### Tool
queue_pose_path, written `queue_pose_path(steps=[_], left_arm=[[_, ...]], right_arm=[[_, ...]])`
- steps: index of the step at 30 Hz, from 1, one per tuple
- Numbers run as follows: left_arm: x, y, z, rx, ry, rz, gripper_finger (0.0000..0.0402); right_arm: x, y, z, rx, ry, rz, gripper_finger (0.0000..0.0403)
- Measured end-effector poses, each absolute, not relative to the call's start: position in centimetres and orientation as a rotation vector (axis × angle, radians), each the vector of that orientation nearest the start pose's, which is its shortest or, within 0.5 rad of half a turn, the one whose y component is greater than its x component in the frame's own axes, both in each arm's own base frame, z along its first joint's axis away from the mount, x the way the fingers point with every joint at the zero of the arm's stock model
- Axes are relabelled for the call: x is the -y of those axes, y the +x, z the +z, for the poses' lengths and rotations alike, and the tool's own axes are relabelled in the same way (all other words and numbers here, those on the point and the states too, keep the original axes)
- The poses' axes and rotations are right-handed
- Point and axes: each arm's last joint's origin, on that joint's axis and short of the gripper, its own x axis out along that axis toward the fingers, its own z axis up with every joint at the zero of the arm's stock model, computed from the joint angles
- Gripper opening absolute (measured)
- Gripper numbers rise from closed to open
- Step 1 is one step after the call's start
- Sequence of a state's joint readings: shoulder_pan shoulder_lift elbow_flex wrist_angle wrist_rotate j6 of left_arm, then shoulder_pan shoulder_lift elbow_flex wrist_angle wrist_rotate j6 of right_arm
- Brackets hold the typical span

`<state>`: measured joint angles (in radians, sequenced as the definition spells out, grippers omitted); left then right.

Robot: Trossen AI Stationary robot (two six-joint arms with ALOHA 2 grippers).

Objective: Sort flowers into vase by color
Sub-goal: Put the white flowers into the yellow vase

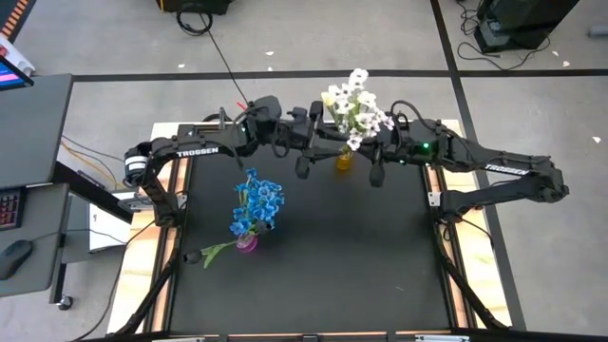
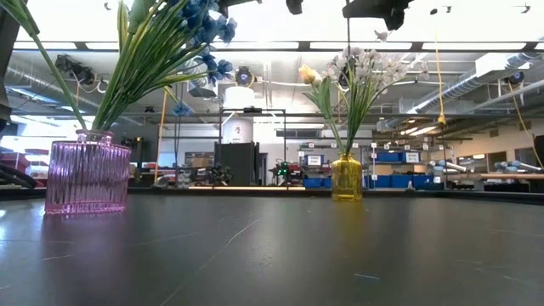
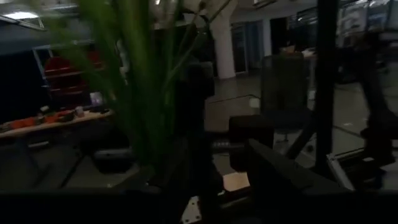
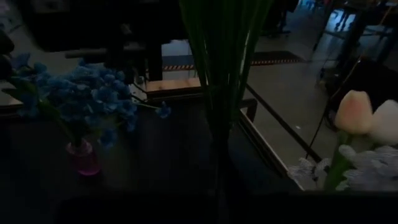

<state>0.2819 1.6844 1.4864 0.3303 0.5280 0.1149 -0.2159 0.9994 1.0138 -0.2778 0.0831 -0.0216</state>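
White flowers [image 1: 355,106] stand by their green stems in a small yellow vase [image 1: 344,159] at the far middle of the table. The vase [image 2: 346,177] is upright. Blue flowers [image 1: 257,204] stand in a pink ribbed vase [image 2: 87,177] nearer and to the left, and one stem [image 1: 214,252] leans out low to the left. My left gripper [image 1: 318,144] hovers just left of the white flowers, whose stems [image 3: 140,93] fill its wrist view. My right gripper [image 1: 375,157], shut, hovers just right of them. A white tulip bud [image 4: 354,112] shows beside the stems [image 4: 224,62].
The black table top [image 1: 332,275] stretches from the two vases to the near edge. Wooden strips [image 1: 161,256] run along its left and right sides. A desk with a keyboard and mouse [image 1: 19,228] stands off the table's left side.
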Motion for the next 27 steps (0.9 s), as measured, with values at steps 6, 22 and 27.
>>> queue_pose_path(steps=[6, 22, 27], left_arm=[[-9.13, 38.55, 38.56, 0.101, 0.184, -0.120, 0.0163], [-9.51, 38.52, 38.04, 0.041, 0.143, -0.083, 0.0163], [-9.51, 38.52, 38.05, 0.042, 0.137, -0.083, 0.0163]], right_arm=[[4.88, 21.72, 36.09, -0.266, 0.005, -0.261, 0.0012], [4.26, 21.00, 36.57, -0.247, 0.024, -0.178, 0.0012], [4.23, 20.80, 36.80, -0.262, 0.026, -0.180, 0.0012]])
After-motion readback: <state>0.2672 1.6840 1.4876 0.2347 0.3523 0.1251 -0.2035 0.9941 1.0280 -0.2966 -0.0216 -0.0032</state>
